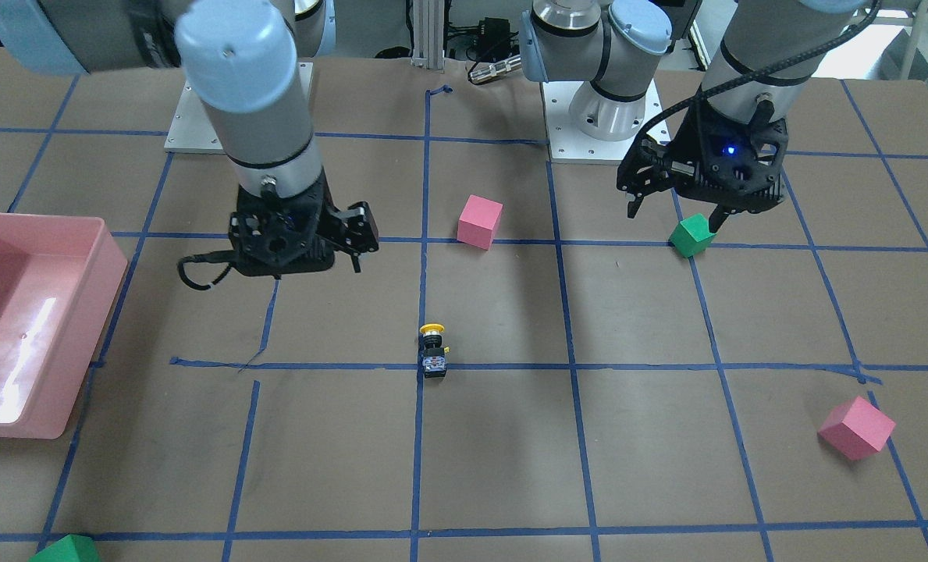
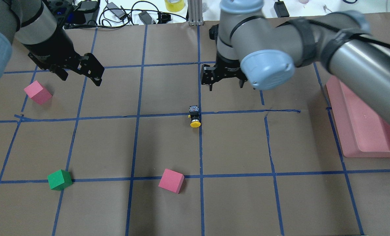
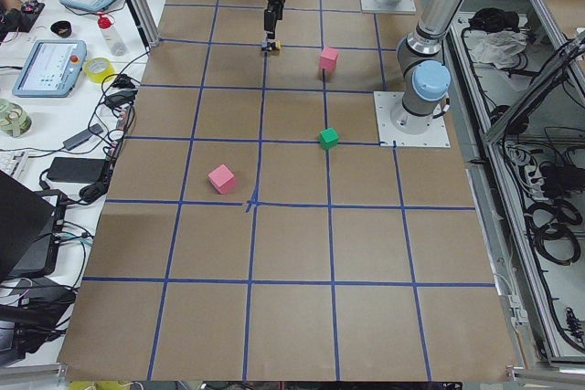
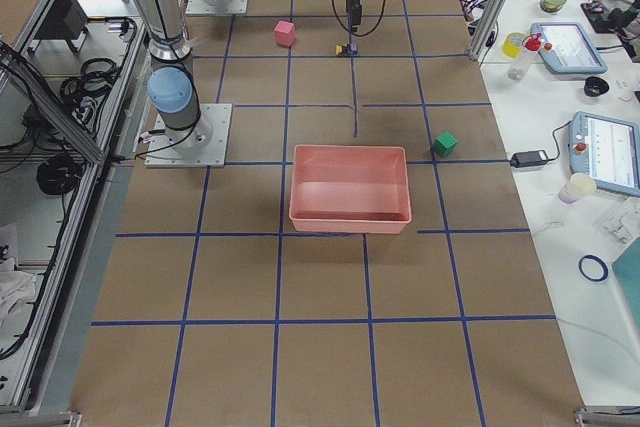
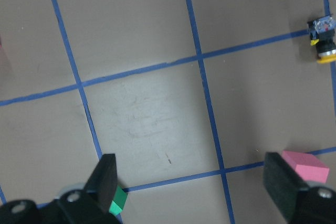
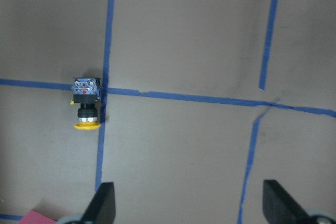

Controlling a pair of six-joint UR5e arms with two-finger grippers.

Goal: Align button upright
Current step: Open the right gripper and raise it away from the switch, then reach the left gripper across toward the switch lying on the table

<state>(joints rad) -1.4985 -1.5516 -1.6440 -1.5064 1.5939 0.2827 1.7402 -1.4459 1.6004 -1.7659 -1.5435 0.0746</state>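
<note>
The tiny push-button with the round yellow cap, black body and silvery-blue base (image 2: pixel 195 116) is lying on its side on the brown paper counter (image 2: pixel 234 144), right where two blue tape lines (image 2: pixel 168 114) are crossing near the middle. Its long way is running along the tape line that goes from near the robot to far from it. The yellow cap is pointing toward the robot and the base is pointing away. The right gripper (image 6: pixel 189 187) is hanging in the air close by, up high and a bit to the right of the button. Its jaws are standing wide apart and holding nothing. In the right wrist view the button is sitting off to the left of the gap, and the gap is running across the button's long way. So I think the jaws would need to slide left and come down to pinch the black body from both sides. The left gripper (image 5: pixel 189 161) is hanging well away on the left, jaws also apart and holding nothing, and the button is showing small in the far corner of its view. The right arm is looking like the nearer one for tipping the button up onto its base.
</note>
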